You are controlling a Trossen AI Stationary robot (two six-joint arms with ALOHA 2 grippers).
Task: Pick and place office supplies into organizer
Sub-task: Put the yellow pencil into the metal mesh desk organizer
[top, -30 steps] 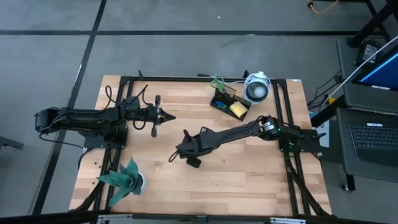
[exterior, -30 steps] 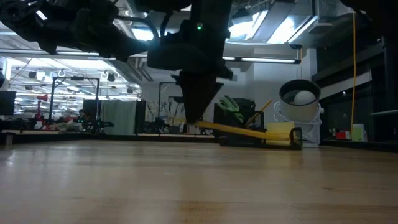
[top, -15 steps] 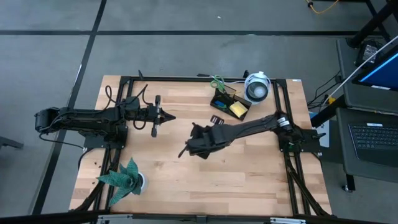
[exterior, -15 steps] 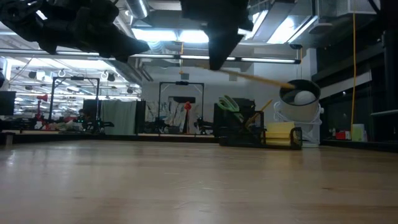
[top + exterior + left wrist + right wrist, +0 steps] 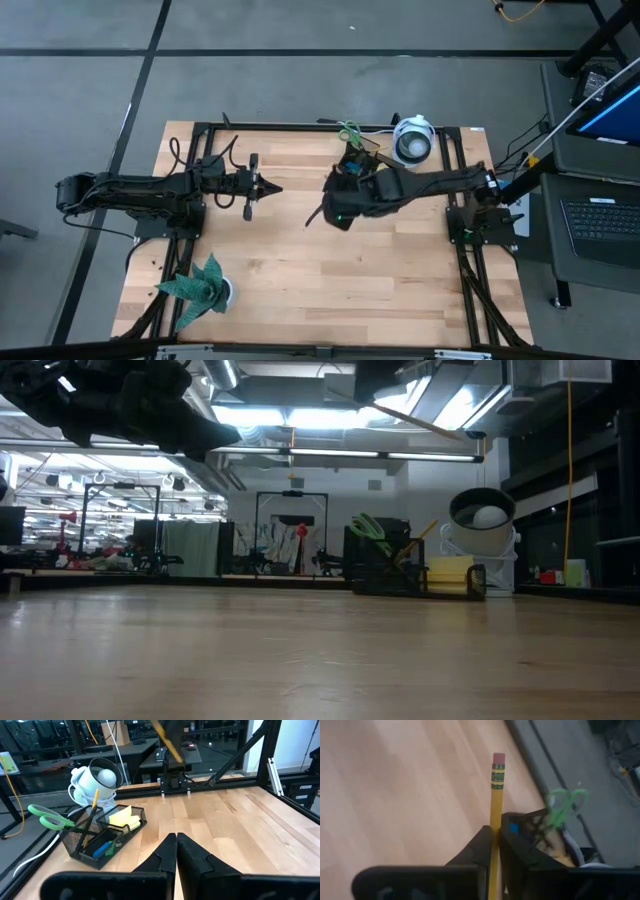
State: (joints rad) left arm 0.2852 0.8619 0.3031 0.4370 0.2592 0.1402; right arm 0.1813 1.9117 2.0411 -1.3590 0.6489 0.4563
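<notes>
Both arms are dark, near-black jointed links mounted on black frame rails at the table's sides. Black cables loop beside the left arm [image 5: 140, 192] base. The right arm [image 5: 430, 185] carries a small green indicator light. Each gripper has two tapered black fingers [image 5: 192, 857] (matte finish).

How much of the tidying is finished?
Nearly all. The organizer already holds the scissors, sticky notes and one pencil. The right gripper carries another pencil above the table, not yet dropped in. The left gripper waits shut.
</notes>
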